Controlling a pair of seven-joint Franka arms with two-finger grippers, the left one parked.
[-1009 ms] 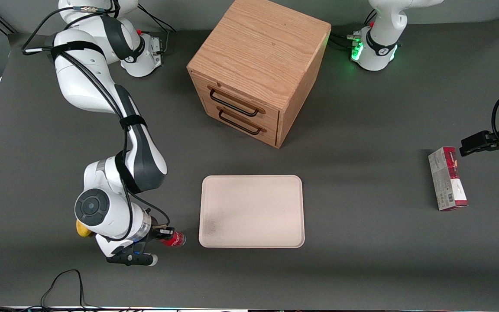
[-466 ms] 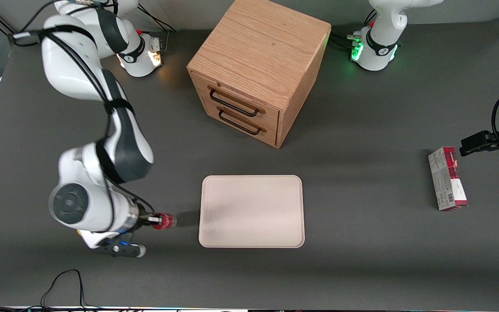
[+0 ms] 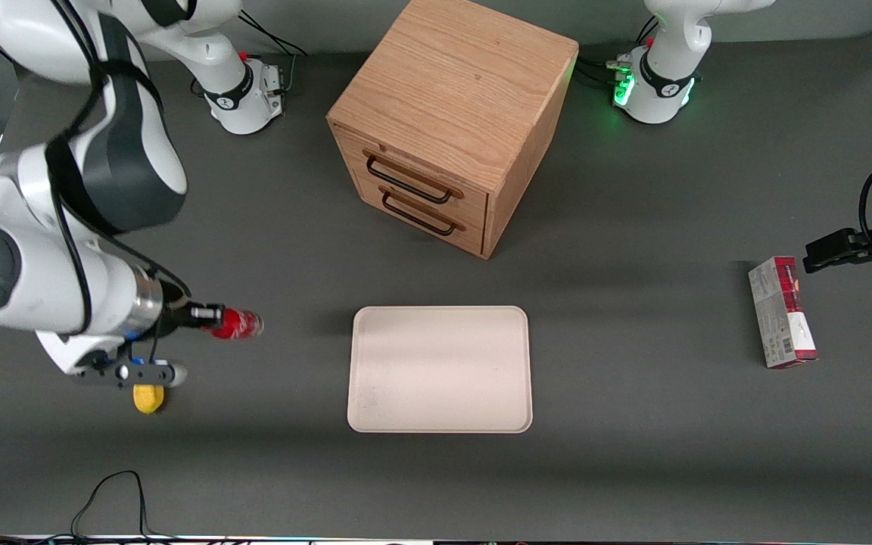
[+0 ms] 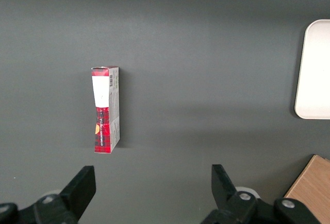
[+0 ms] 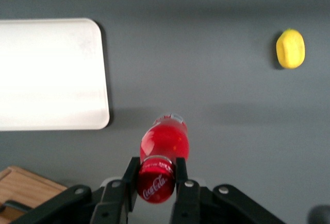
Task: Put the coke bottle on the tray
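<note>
My right gripper (image 3: 205,318) is shut on the coke bottle (image 3: 236,324), a tiny bottle with a red cap and red label. It holds the bottle by the cap end, lifted well above the table, toward the working arm's end from the tray. In the right wrist view the two black fingers (image 5: 130,175) clamp the red cap, and the bottle (image 5: 164,142) hangs above bare grey table. The cream-white tray (image 3: 440,369) lies flat and bare in front of the wooden cabinet, nearer the front camera; it also shows in the right wrist view (image 5: 50,74).
A wooden two-drawer cabinet (image 3: 451,121) stands mid-table. A yellow lemon (image 3: 148,398) lies on the table below my wrist, nearer the front camera, also in the right wrist view (image 5: 290,49). A grey-and-red carton box (image 3: 781,312) lies toward the parked arm's end.
My gripper has risen from the table with the coke bottle in it and drawn away from the tray. The lemon, hidden under the wrist before, now shows.
</note>
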